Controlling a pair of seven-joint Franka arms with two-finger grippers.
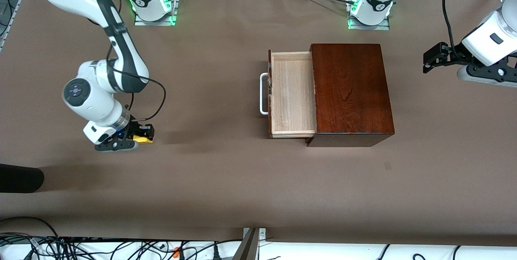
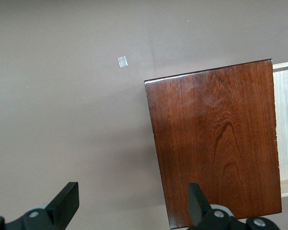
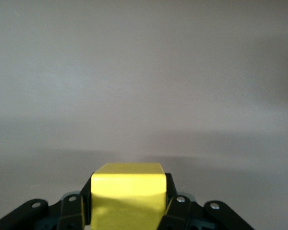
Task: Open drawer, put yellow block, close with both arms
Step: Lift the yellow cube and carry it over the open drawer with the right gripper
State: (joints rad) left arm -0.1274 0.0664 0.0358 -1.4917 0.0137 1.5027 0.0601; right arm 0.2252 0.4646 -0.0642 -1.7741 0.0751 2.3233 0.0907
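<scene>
The small yellow block (image 1: 142,139) is at the right arm's end of the table, pinched between the black fingers of my right gripper (image 1: 143,135), which is shut on it in the air above the table. In the right wrist view the yellow block (image 3: 128,194) fills the space between the fingers (image 3: 175,201). The drawer (image 1: 293,94) is pulled out of the dark-brown wooden box (image 1: 351,90), its pale tray bare and its white handle (image 1: 263,93) facing the right arm's end. My left gripper (image 1: 428,60) waits open in the air past the box. Its wrist view shows its fingers (image 2: 67,203) wide apart above the box (image 2: 216,139).
A black object (image 1: 20,177) pokes in at the table edge near the front camera, at the right arm's end. A small tape patch (image 1: 387,166) lies on the brown table (image 1: 210,171). Cables run along the front edge.
</scene>
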